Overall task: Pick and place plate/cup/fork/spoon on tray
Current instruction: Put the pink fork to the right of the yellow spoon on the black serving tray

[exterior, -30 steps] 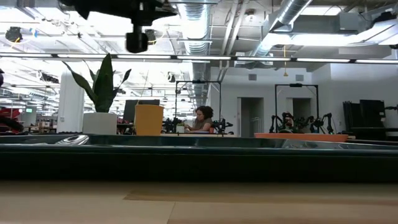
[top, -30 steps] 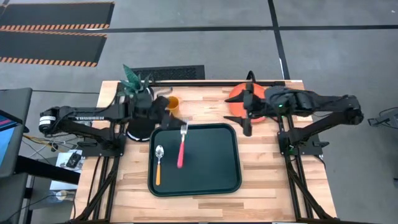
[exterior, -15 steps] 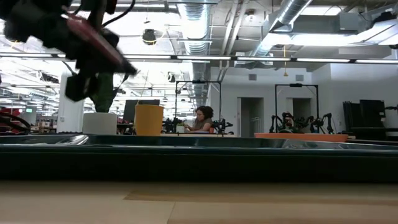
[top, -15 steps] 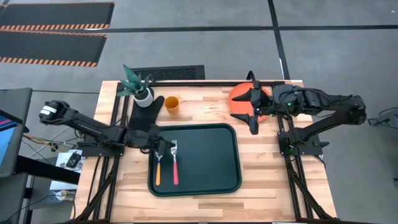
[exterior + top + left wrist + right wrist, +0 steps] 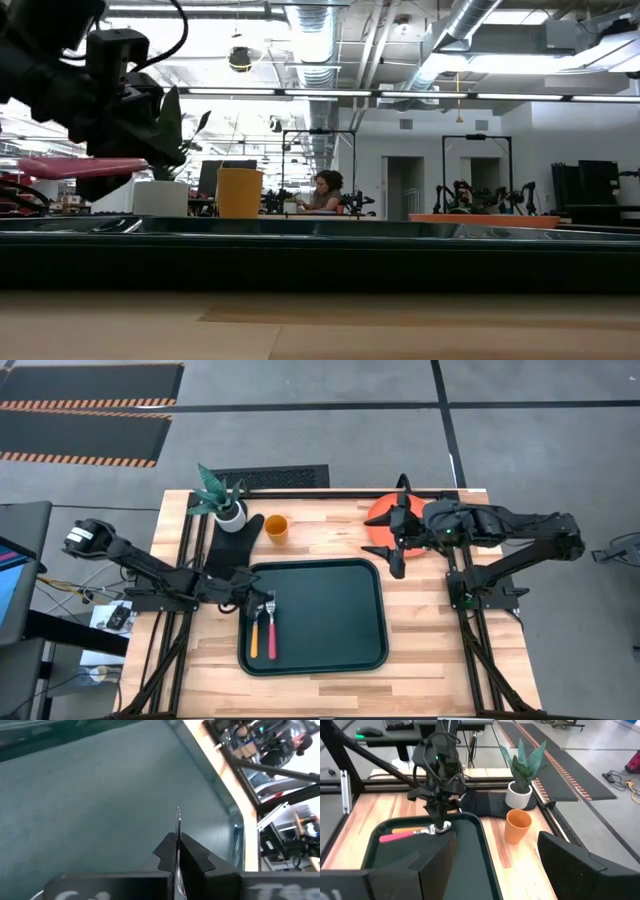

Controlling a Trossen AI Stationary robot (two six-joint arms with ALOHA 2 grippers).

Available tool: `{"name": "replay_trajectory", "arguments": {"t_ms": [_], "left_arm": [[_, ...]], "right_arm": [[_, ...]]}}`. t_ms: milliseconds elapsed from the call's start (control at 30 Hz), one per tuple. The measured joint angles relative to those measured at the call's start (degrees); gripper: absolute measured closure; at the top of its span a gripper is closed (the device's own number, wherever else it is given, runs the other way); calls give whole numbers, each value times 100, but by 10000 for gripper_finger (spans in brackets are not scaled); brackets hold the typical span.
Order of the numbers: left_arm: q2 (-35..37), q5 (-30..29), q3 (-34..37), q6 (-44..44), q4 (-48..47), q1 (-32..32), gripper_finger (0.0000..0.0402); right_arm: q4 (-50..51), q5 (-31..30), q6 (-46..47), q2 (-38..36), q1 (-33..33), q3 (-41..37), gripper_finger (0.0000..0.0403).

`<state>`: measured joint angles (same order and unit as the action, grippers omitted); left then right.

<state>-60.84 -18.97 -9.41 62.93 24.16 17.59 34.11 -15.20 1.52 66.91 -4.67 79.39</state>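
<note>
My left gripper (image 5: pixel 256 600) is over the left part of the dark tray (image 5: pixel 340 615), shut on the fork (image 5: pixel 270 632), whose red-pink handle points to the near edge. The spoon (image 5: pixel 253 635) lies on the tray floor beside the fork, orange handle toward the near edge. The orange cup (image 5: pixel 277 527) stands on the wood beyond the tray's far left corner. The orange-red plate (image 5: pixel 380 515) lies at the table's far right. My right gripper (image 5: pixel 396 535) is open over the plate's left part and touches nothing. My left gripper pinches the fork's metal end (image 5: pixel 438 828) between its two fingers, which point more sideways than down. In the left wrist view the metal (image 5: pixel 178 817) shows edge-on between the fingertips. The handle (image 5: pixel 75 167) sticks out level, above the tray's rim.
A white pot with a green plant (image 5: pixel 228 510) stands at the far left, on a black glove-shaped mat (image 5: pixel 232 545) beside the cup. The tray's middle and right part are bare. A person (image 5: pixel 325 192) sits far off in the room behind.
My left gripper has come from beside the cup toward the near edge, onto the tray's left part, and still holds the fork. The fork, which was held up over the tray, has gone left next to the spoon; it was tilted half a second ago and is now level.
</note>
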Motion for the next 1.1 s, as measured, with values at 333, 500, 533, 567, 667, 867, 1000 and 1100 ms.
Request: {"name": "replay_trajectory", "arguments": {"t_ms": [333,500,533,567,667,867,1000,1100], "left_arm": [[-114,-84,490,-144,801,-3,401],[-113,-88,487,-273,725,-3,401],[-113,-86,487,-273,686,-3,401],[-115,-83,487,-274,648,-3,401],[-115,-82,487,-321,659,10,401],[-115,-83,487,-383,619,19,401],[-115,-130,487,-399,617,19,401],[-115,-135,487,-399,617,19,401]], "right_arm": [[-109,6,64,161,-1,4,99],[-210,5,61,138,0,5,99],[-210,6,59,143,0,5,99],[-210,6,59,149,0,5,99],[-233,6,58,145,0,5,99],[-255,6,13,145,0,5,99],[-310,6,-2,145,0,5,99],[-312,6,-2,145,0,5,99]]}}
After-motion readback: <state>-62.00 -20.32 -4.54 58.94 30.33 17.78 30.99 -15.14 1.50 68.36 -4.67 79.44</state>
